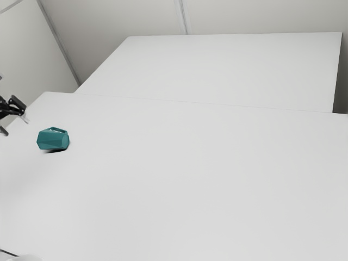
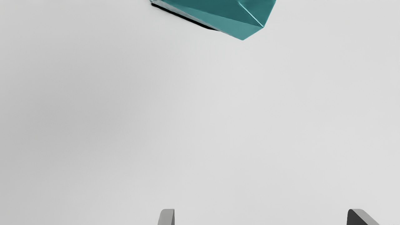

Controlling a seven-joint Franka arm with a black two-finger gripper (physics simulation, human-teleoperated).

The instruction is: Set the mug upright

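Observation:
A teal faceted mug (image 1: 53, 140) lies on its side on the white table, near the exterior view's left edge, its handle on the upper side. My gripper (image 1: 15, 118) is at that same left edge, above the table and apart from the mug. In the wrist view the mug (image 2: 225, 15) is partly cut off by the frame, ahead of my gripper (image 2: 261, 217). The two fingers stand wide apart, open, with bare table seen between them.
The white table (image 1: 190, 179) stretches toward the exterior view's right. Behind it stands another white surface (image 1: 217, 68), with pale walls around. A pale rounded object (image 1: 26, 258) and a dark thin line show at the exterior view's lower left corner.

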